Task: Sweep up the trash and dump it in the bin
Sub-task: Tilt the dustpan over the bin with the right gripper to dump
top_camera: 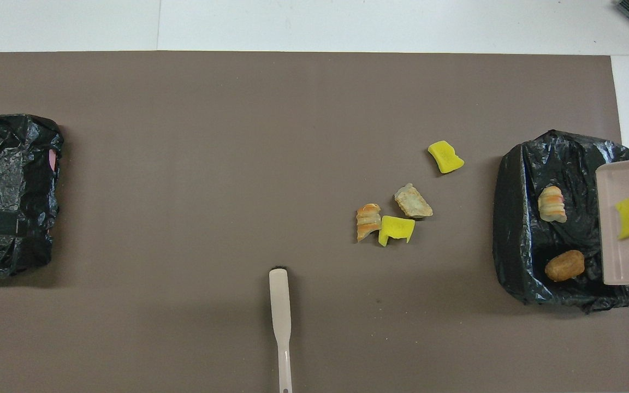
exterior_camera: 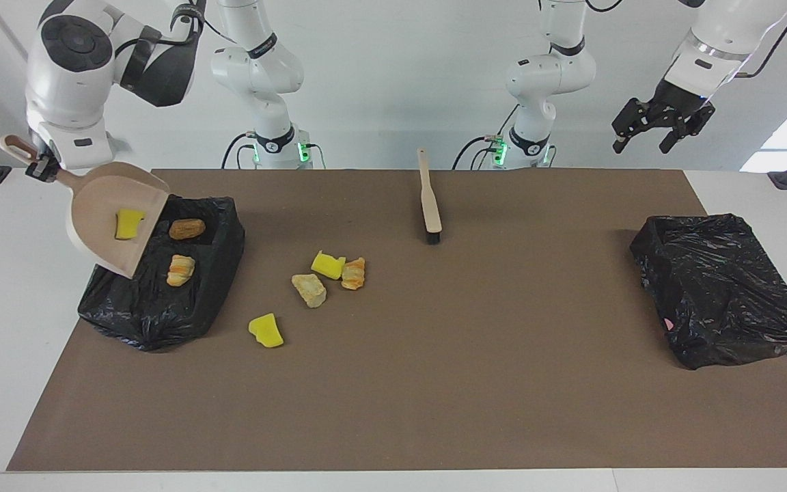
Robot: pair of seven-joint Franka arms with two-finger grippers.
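My right gripper [exterior_camera: 42, 167] is shut on the handle of the beige dustpan [exterior_camera: 110, 219], which tilts steeply over the black-lined bin [exterior_camera: 161, 307]. One yellow scrap [exterior_camera: 128, 223] clings to the pan. Inside the bin lie a brown lump [exterior_camera: 186, 228] and a striped orange lump [exterior_camera: 180, 269]. Several pieces of trash rest on the mat beside the bin: a yellow chunk [exterior_camera: 328, 264], an orange lump [exterior_camera: 353, 272], a tan lump [exterior_camera: 309, 289] and another yellow chunk [exterior_camera: 266, 331]. My left gripper [exterior_camera: 660, 126] hangs open and empty, high over the left arm's end of the table.
A beige brush [exterior_camera: 429, 198] lies on the brown mat [exterior_camera: 434, 383] close to the robots, near the middle. A second black-lined bin [exterior_camera: 721, 287] stands at the left arm's end of the table.
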